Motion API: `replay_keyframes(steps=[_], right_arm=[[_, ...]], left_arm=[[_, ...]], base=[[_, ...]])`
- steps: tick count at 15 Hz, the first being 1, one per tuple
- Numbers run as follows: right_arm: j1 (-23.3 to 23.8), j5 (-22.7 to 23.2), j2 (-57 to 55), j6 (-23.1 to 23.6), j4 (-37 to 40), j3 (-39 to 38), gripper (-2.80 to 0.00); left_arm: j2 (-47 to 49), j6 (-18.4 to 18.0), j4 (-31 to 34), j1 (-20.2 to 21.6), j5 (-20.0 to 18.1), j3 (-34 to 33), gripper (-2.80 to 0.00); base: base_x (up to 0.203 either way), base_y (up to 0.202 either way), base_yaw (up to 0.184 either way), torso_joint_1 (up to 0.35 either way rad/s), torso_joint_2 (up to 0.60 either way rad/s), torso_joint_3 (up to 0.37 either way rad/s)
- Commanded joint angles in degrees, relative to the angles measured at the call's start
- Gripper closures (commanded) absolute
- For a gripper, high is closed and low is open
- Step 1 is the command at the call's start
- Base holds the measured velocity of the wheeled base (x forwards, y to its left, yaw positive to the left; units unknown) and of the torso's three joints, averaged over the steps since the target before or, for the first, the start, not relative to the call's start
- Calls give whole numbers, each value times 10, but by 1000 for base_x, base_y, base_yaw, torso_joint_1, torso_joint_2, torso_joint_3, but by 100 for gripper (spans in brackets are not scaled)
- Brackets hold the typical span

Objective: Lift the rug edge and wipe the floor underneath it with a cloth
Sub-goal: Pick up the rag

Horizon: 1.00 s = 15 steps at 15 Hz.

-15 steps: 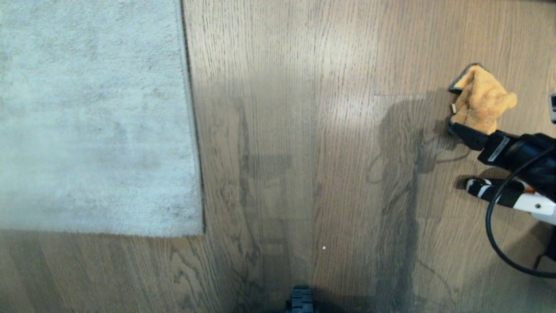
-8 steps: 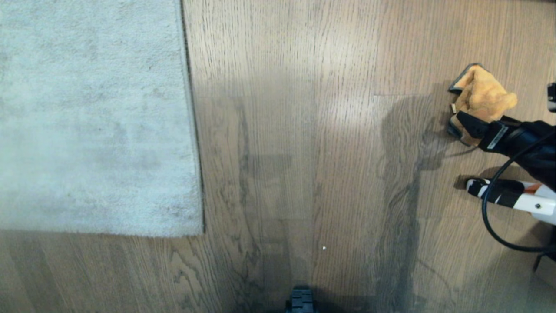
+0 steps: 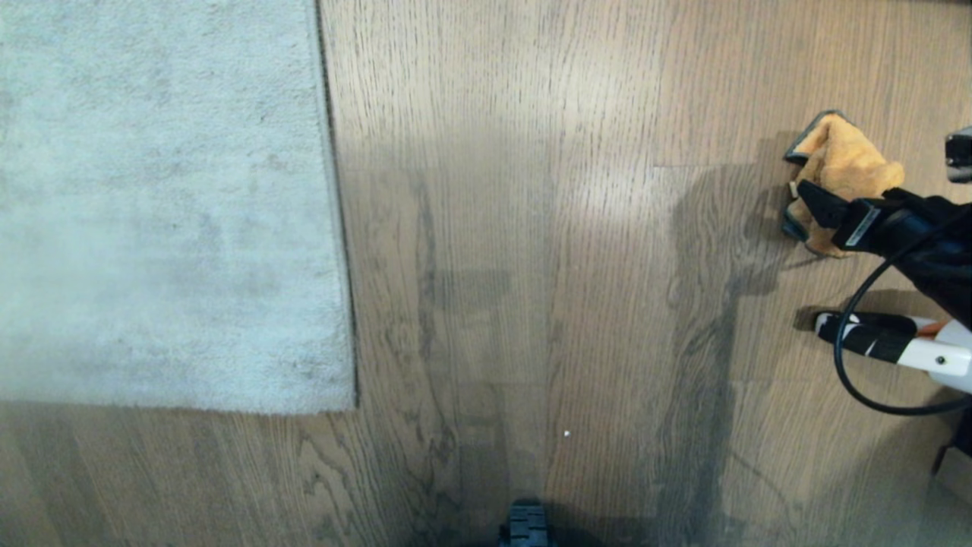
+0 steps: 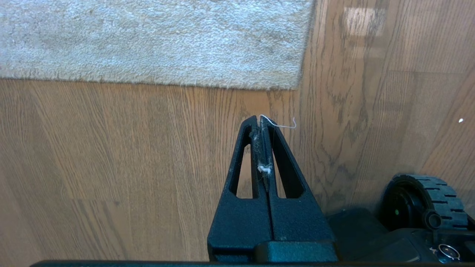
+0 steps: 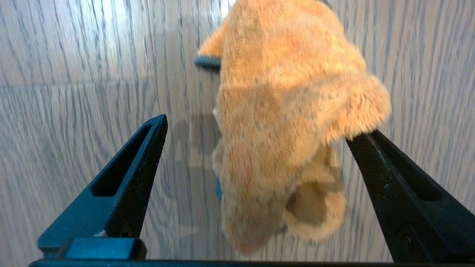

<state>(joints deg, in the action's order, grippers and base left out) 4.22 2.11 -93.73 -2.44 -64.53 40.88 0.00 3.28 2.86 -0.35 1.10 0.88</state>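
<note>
Head view: cloth point(image 3: 843, 171) sits crumpled at the right edge of the frame on the floor point(image 3: 569, 228); rug point(image 3: 167, 205) fills the upper left, well apart from it.
Right gripper point(image 5: 256, 144): I've got the jaws spread wide around the cloth, one finger tucked under a fold, nothing pinched yet.
Left gripper point(image 4: 259, 122): shut, holding nothing but lint, parked near the rug corner.
Cloth feel: looks soft, light, floppy, so I reckon it'll bunch rather than slip.
Where I'd grab: the thick middle hump, not the thin stitched border.
Rug feel: probably limp but heavy; pinch it right at the edge.
</note>
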Motion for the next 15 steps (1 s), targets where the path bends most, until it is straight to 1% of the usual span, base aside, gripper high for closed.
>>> replay_keyframes(steps=[1, 4, 8, 15], right_arm=[[3, 0, -27, 3, -33, 6, -280], [4, 0, -46, 12, -59, 15, -280], [14, 0, -56, 21, -63, 24, -280], [18, 1, -39, 19, -61, 28, -280]], left_arm=[[0, 1, 0, 0, 0, 0, 0], [0, 1, 0, 0, 0, 0, 0], [0, 1, 0, 0, 0, 0, 0], [0, 1, 0, 0, 0, 0, 0]], base=[[0, 0, 0, 0, 0, 0], [0, 0, 0, 0, 0, 0], [0, 0, 0, 0, 0, 0], [0, 0, 0, 0, 0, 0]])
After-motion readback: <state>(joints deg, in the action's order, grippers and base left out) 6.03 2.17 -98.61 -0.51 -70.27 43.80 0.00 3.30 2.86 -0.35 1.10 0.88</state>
